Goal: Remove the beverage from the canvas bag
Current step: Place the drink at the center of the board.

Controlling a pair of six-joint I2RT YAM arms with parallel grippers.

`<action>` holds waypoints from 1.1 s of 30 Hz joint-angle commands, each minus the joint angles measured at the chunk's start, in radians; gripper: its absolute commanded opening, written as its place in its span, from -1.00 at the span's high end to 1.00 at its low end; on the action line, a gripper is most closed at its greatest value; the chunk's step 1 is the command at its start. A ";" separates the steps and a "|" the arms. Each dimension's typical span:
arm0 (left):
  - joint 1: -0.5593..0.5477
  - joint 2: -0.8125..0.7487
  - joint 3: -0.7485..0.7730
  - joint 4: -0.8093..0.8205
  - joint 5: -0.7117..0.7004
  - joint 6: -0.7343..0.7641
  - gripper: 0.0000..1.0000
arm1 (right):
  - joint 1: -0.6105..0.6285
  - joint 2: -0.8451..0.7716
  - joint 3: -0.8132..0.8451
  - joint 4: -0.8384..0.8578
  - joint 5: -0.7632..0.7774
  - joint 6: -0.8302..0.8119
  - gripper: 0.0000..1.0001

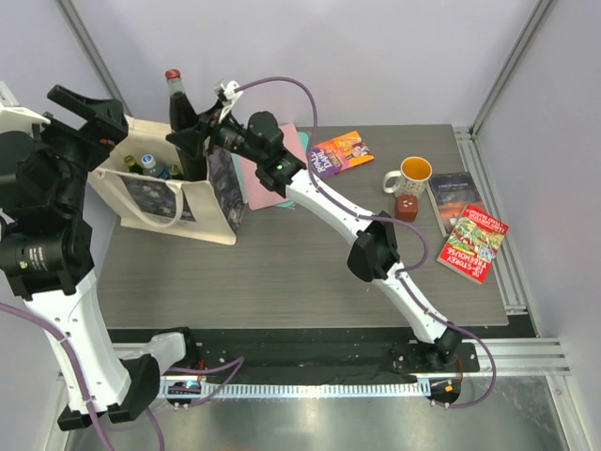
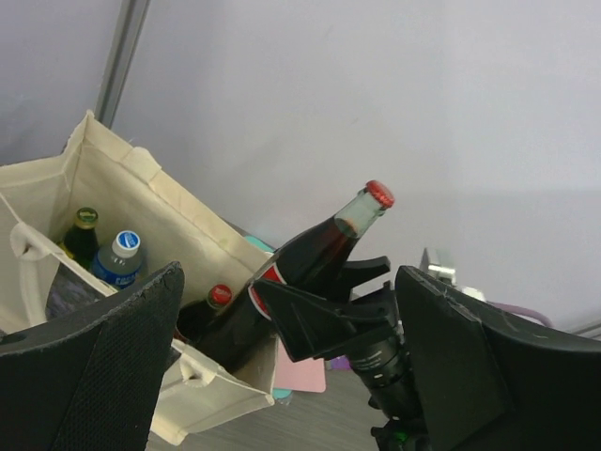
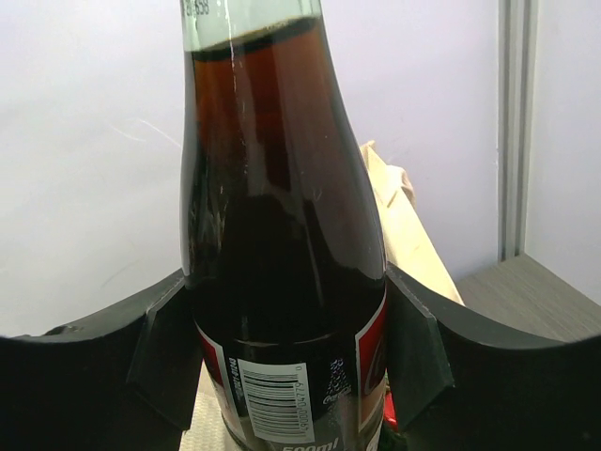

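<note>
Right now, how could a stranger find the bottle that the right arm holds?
Look at the cream cloth bag at the far left corner of the table. Above its opening, the right tool grips a tall glass bottle of dark cola. Unlike the other bottles, deep inside the bag, it stands above the rim.

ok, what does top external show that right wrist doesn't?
Only top external: the mug, the books, other bottles standing in the canvas bag, and the printed picture on its side. Only right wrist: the barcode on the cola bottle. Both: the right gripper shut on that bottle, with part of the bag in frame.
</note>
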 commanded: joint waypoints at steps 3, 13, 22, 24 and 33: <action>-0.003 -0.031 -0.072 0.049 -0.019 0.021 -0.87 | 0.002 -0.269 0.081 0.284 0.000 0.044 0.97; -0.003 -0.079 -0.163 0.061 -0.007 0.020 -0.87 | -0.019 -0.307 0.112 0.284 0.001 0.041 0.97; -0.003 -0.109 -0.232 0.076 -0.007 0.007 -0.88 | -0.049 -0.376 0.079 0.248 -0.034 0.024 0.97; -0.003 -0.125 -0.259 0.084 -0.005 0.001 -0.87 | -0.068 -0.408 0.046 0.234 -0.040 0.022 0.97; -0.003 -0.178 -0.364 0.115 -0.010 -0.008 -0.89 | -0.193 -0.607 -0.267 0.177 -0.115 -0.001 0.97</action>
